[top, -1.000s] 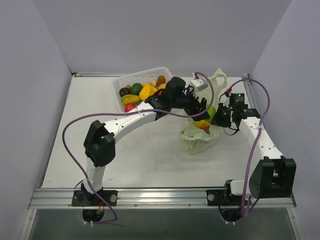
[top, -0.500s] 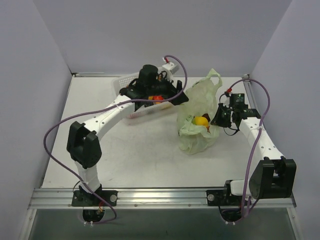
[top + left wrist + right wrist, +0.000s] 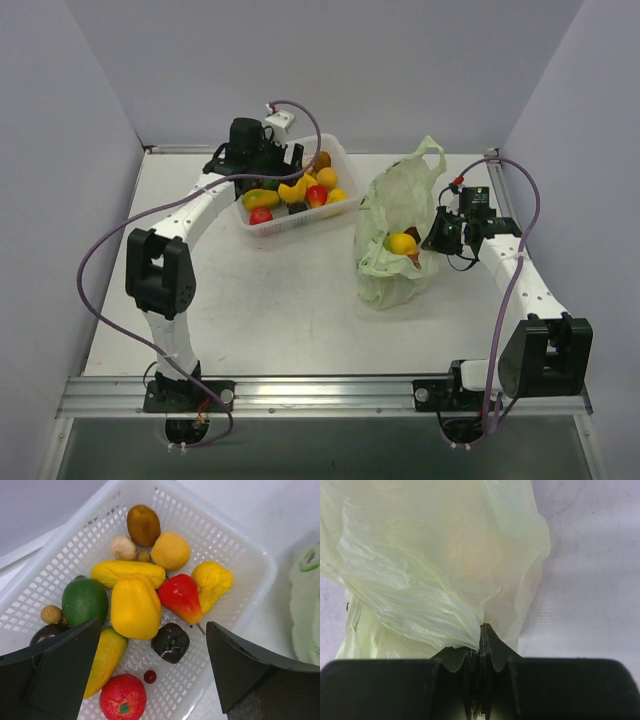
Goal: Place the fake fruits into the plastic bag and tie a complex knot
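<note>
The pale-green plastic bag [image 3: 400,200] stands at mid-right, its mouth open, with a yellow fruit [image 3: 403,243] inside. My right gripper [image 3: 440,235] is shut on the bag's right edge; the right wrist view shows the film [image 3: 445,580] pinched between the closed fingers [image 3: 481,630]. My left gripper [image 3: 268,168] hangs open and empty over the white basket [image 3: 300,226]. In the left wrist view [image 3: 152,645] it is above the fake fruits: a yellow pepper [image 3: 135,607], a red fruit [image 3: 181,597], a dark purple one [image 3: 170,642], a green one [image 3: 85,600] and a red tomato [image 3: 123,697].
The basket's rim [image 3: 260,565] lies close left of the bag, whose edge shows at the right of the left wrist view [image 3: 305,610]. A brown fruit [image 3: 143,525] and an orange one [image 3: 170,550] lie at the basket's far end. Walls enclose the table.
My left arm has swung left from over the bag back to the basket. The yellow fruit it carried now lies in the bag. The right gripper has kept its hold.
</note>
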Available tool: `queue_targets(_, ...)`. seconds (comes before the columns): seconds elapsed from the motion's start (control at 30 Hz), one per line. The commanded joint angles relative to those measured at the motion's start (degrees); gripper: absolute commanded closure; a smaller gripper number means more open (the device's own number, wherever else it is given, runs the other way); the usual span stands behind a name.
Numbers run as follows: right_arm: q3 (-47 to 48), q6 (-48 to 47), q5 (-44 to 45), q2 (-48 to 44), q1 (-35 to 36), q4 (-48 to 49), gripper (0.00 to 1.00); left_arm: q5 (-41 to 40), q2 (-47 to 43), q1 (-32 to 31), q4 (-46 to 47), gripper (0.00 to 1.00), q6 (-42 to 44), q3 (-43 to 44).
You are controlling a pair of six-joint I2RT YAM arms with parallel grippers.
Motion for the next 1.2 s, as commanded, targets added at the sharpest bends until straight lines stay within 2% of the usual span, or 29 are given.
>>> queue_targets(0.0, 0.27, -0.43, 0.07, -1.01, -0.29, -0.61, 1.00, -2.57, 4.94, 0.28, -2.55, 0.03, 4.61, 4.39)
queue_targets(0.4, 0.62, -0.69, 0.34, -0.22, -0.29, -0.88, 1.00, -2.92, 18.65, 0.46, -2.99, 0.03, 6.11, 13.79)
queue_targets(0.57, 0.71, -0.60, 0.34, -0.13, -0.29, -1.05, 1.00, -3.54, 21.83, 0.54, -4.39, 0.03, 5.50, 17.65)
queue_targets(0.8, 0.71, -0.87, 0.25, -0.14, -0.29, -1.14, 1.00, -2.75, 23.94, 0.54, -4.75, 0.05, 3.30, 18.28)
queue_targets(0.93, 0.62, -0.78, 0.16, -0.14, -0.29, -1.14, 1.00, -0.99, 23.68, 0.54, -4.75, 0.14, 2.07, 17.31)
queue_targets(1.0, 0.54, -0.87, 0.16, -0.05, -0.29, -1.14, 1.00, -0.21, 23.24, 0.54, -4.75, 0.26, 1.19, 16.79)
queue_targets(1.13, 0.36, -1.04, -0.01, -0.48, -0.29, -1.23, 1.00, 1.03, 19.73, 0.89, -3.78, 0.41, 0.13, 15.38)
queue_targets(1.17, 0.36, -1.04, -0.02, -0.57, -0.29, -1.14, 1.00, 0.77, 18.77, 0.98, -3.52, 0.42, 0.13, 15.38)
